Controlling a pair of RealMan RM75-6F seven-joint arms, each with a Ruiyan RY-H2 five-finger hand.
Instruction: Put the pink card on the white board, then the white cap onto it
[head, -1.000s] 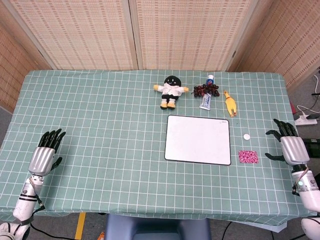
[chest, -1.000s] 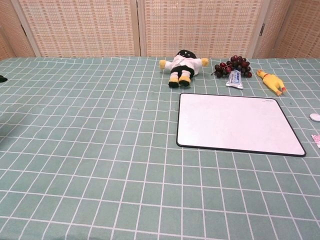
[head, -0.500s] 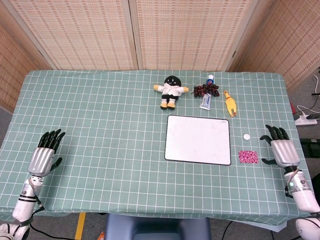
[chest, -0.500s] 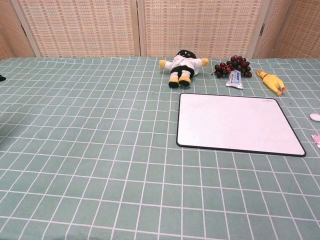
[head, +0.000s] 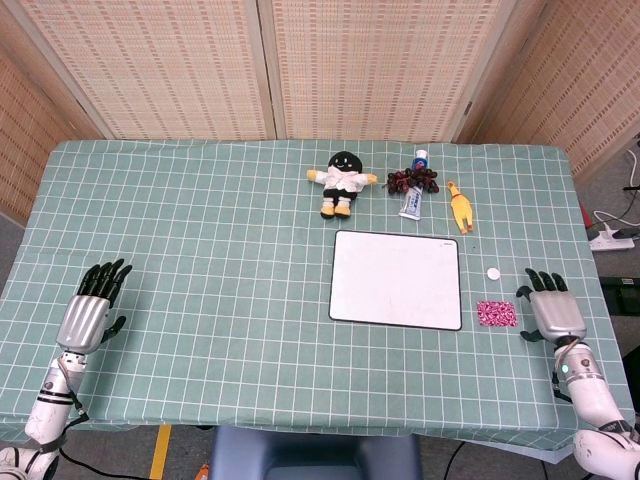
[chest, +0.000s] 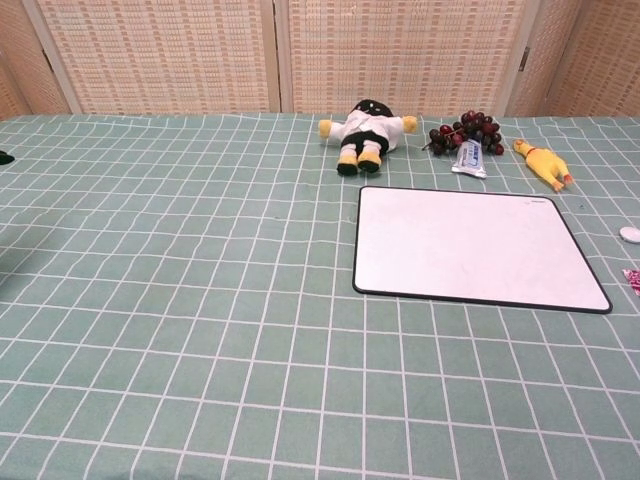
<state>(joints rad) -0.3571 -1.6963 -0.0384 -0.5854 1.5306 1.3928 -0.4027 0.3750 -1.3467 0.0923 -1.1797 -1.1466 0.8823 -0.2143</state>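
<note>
The white board (head: 397, 279) (chest: 474, 245) lies flat on the green checked cloth, right of centre. Just off its right edge sits the small white cap (head: 493, 272) (chest: 630, 234), and the pink card (head: 496, 313) (chest: 632, 277) lies a little nearer me. My right hand (head: 549, 307) hovers palm down directly right of the card, fingers spread, holding nothing. My left hand (head: 92, 306) hovers open at the table's near left, far from everything. Only a black fingertip of my left hand appears in the chest view.
Along the back behind the board are a black and white plush doll (head: 342, 182), a bunch of dark grapes (head: 413, 180), a toothpaste tube (head: 412, 203) and a yellow rubber chicken (head: 459, 206). The table's right edge (head: 592, 300) runs just beyond my right hand.
My right hand has moved left and nearer me, from beyond the cap's right side to just beside the pink card. The left hand and the objects are unmoved.
</note>
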